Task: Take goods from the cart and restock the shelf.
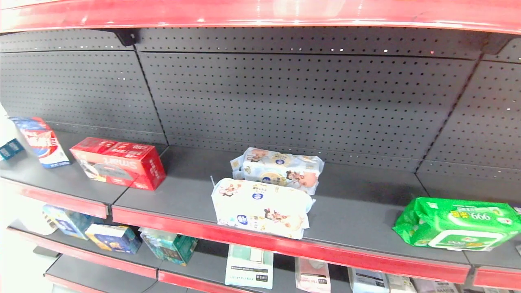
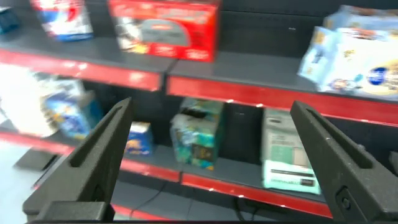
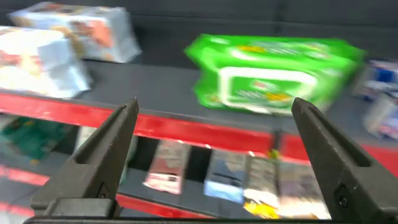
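Right wrist view: right gripper (image 3: 214, 106) is hanging empty, jaws apart, facing green wipes pack (image 3: 273, 74) lying lengthwise along shelf (image 3: 186, 127); left gripper (image 2: 211, 104), also gaping, is facing red box (image 2: 165, 28).

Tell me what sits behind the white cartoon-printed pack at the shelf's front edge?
A similar second pack lies right behind the front pack, before the pegboard wall. Its near edge is covered.
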Tool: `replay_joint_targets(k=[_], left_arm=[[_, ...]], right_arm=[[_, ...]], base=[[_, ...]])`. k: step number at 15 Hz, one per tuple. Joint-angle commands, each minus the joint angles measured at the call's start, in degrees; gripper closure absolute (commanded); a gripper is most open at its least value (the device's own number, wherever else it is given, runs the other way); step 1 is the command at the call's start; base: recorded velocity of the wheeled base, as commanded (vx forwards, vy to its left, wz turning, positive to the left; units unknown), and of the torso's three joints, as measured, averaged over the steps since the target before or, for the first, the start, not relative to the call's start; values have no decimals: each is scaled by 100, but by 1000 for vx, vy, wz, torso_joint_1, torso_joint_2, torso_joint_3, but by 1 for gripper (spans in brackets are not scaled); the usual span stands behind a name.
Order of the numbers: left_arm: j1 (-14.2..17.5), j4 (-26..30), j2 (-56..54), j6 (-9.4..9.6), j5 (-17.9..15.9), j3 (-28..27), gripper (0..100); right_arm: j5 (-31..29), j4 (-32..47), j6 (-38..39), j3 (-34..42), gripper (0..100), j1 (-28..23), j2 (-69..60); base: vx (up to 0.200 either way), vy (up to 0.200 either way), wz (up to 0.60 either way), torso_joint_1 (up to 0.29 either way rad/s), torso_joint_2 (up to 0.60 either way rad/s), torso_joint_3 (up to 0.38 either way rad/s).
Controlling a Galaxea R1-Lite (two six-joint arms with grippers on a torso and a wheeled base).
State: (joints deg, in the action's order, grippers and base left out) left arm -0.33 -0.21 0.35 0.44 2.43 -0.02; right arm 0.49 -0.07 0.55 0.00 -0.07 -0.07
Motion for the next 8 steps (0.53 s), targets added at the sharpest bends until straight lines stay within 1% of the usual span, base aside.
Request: replay_joint_targets(k=[1,7,8], left_arm=[[-2,3,9,9,4,2,0],[-2,3,9,0,4,2,0],[-2,3,9,0,4,2,0]], right_arm=[[4,-1,-2,0,0,-1,7],[4,-1,-20,0,0,-10,7],[13,-1,-37,-9,0,-10,7]], base=[[0,0,-600,7,2,2],[0,0,-600,-2,5,3],[0,0,0,0,0,0]])
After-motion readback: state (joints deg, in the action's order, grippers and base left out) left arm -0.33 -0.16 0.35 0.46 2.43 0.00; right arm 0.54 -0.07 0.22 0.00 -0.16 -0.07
